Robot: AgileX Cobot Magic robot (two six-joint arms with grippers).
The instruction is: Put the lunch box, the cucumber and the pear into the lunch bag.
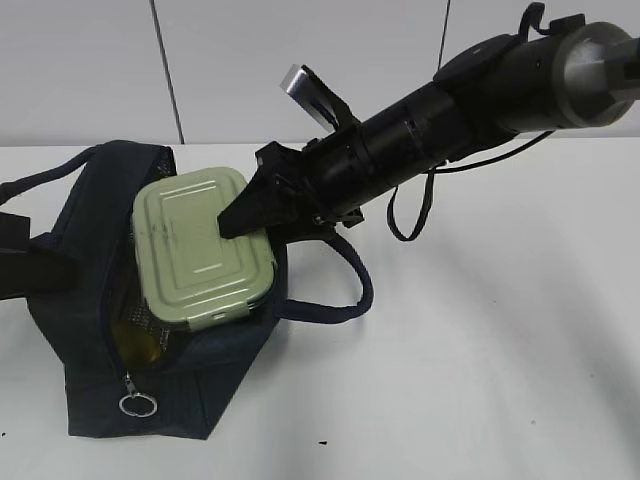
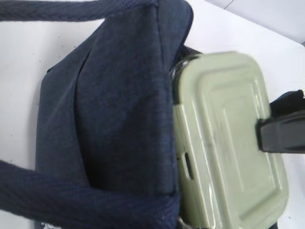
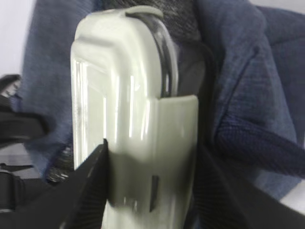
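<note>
Lunch box held in bag's open mouth

Right gripper [image 1: 262, 222] pinches the lunch box [image 1: 200, 248] by its edge, fingers clamped on lid and base, half inside the lunch bag [image 1: 175, 385] on the table [image 1: 480, 350]. Something yellowish, possibly the pear [image 1: 138, 345], lies beneath. Left gripper, by the bag's left side, is pressed together.

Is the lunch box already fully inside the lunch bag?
Not fully. The lunch box lies tilted in the open mouth of the lunch bag, its lid above the rim, gripped by the right end effector.
</note>
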